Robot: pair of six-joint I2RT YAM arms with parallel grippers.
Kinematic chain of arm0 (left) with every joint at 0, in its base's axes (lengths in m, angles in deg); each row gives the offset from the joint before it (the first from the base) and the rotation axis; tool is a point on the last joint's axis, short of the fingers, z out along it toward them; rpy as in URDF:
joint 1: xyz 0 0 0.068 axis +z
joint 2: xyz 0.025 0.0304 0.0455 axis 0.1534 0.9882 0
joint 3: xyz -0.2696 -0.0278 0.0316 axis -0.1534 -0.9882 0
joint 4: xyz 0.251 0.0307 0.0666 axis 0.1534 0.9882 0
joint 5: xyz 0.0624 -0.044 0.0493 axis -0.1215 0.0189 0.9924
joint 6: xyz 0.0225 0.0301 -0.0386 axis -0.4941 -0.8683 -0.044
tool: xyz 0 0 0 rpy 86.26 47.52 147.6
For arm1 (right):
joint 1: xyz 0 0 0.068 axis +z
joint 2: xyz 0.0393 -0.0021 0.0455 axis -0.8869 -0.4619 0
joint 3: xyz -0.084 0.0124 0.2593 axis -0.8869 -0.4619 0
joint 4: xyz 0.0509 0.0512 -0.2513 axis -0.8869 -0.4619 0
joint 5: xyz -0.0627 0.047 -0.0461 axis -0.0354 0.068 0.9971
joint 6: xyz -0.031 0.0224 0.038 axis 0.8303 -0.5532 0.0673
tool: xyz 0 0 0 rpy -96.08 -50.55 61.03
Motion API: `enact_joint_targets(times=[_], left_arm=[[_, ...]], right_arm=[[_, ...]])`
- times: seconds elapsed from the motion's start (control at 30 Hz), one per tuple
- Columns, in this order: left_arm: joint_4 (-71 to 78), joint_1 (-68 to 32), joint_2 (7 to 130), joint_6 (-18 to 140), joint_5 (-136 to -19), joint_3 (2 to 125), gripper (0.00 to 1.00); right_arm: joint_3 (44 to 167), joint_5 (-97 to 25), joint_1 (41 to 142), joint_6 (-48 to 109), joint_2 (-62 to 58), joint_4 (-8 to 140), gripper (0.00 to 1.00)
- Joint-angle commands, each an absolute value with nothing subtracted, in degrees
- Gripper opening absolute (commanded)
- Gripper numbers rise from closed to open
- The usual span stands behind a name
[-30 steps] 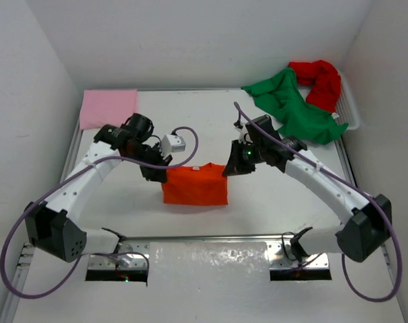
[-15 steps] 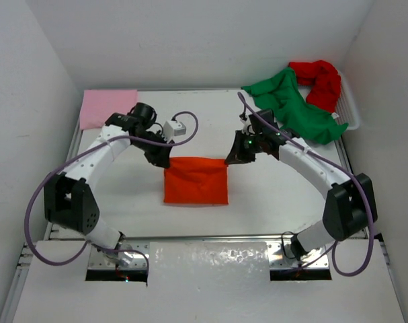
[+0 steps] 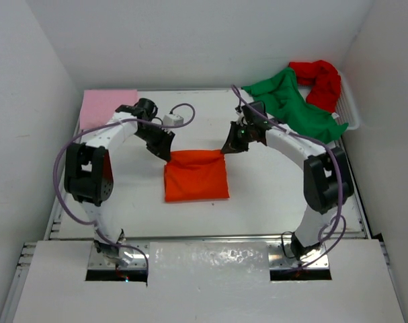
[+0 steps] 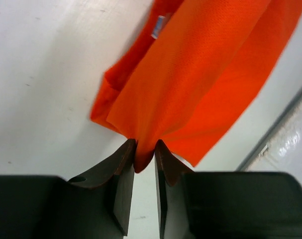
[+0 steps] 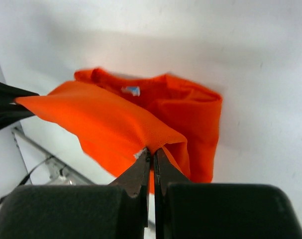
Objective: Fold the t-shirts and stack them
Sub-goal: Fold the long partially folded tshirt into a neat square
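Both arms now reach farther toward 12 o'clock than a second ago, and the held edge of the orange shirt (image 3: 195, 176) has gone that way with them; its collar no longer shows from above.

- Orange shirt: mid-table, a rough rectangle, top layer lifted along its 12 o'clock edge. The wrist views show a lower layer with a small blue-white neck label beneath the raised cloth.
- Left gripper (image 4: 145, 149): at the shirt's 10 o'clock corner, fingers clamped on a pinch of orange cloth.
- Right gripper (image 5: 151, 152): at the 2 o'clock corner, fingers pressed nearly together on the cloth edge.
- Pink shirt (image 3: 107, 106): folded flat at the table's 10 o'clock corner, well apart from the orange one.
- Green shirt (image 3: 292, 104): crumpled at 2 o'clock, spilling onto the table (image 3: 271, 195).
- Red shirt (image 3: 319, 81): bunched, touching the green one on its 2 o'clock side.
- Basket (image 3: 352, 108): white mesh rim visible beside the green and red shirts.
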State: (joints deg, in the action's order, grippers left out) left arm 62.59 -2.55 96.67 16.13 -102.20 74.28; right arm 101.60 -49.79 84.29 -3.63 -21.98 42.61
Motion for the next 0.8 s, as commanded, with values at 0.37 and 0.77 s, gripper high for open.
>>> enact_joint_targets(times=[0.37, 0.77], left_arm=[[45.2, 2.3, 109.7, 29.0, -90.3, 85.7, 0.22], [42.5, 4.2, 106.7, 29.4, -107.4, 81.8, 0.53]], right_arm=[[116.3, -51.2, 79.7, -6.1, -42.4, 54.8, 0.41], [120.5, -46.7, 78.1, 21.1, -36.2, 44.8, 0.48]])
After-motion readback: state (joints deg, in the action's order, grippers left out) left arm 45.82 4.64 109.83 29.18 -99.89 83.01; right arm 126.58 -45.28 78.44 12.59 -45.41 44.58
